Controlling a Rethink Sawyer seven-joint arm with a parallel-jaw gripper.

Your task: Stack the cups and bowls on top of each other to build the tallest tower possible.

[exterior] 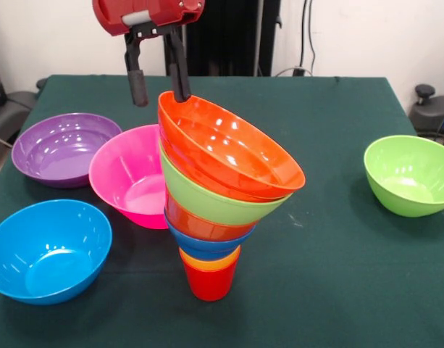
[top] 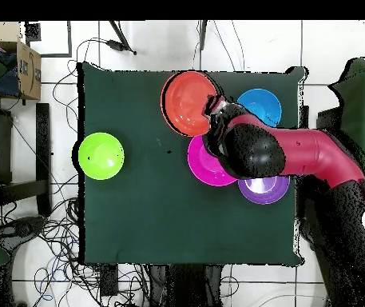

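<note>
The tower (exterior: 214, 217) stands in the middle of the table: a red cup (exterior: 207, 284) lowest, an orange cup, a small blue bowl, a small orange-red bowl and a lime green bowl (exterior: 207, 199) above it. The large orange-red bowl (exterior: 232, 148) lies on top, tilted toward the right of the front view; it also shows in the overhead view (top: 187, 102). My gripper (exterior: 158, 85) hangs open over that bowl's raised far-left rim. One finger is outside the rim and the other is at or just inside it. In the overhead view the gripper (top: 215, 113) sits at the bowl's edge.
A pink bowl (exterior: 127, 177) leans right beside the tower. A purple bowl (exterior: 59, 148) and a light blue bowl (exterior: 44, 250) stand on the left of the front view. A second lime green bowl (exterior: 410, 174) stands alone on the right. The arm (top: 289, 152) reaches over the pink and purple bowls.
</note>
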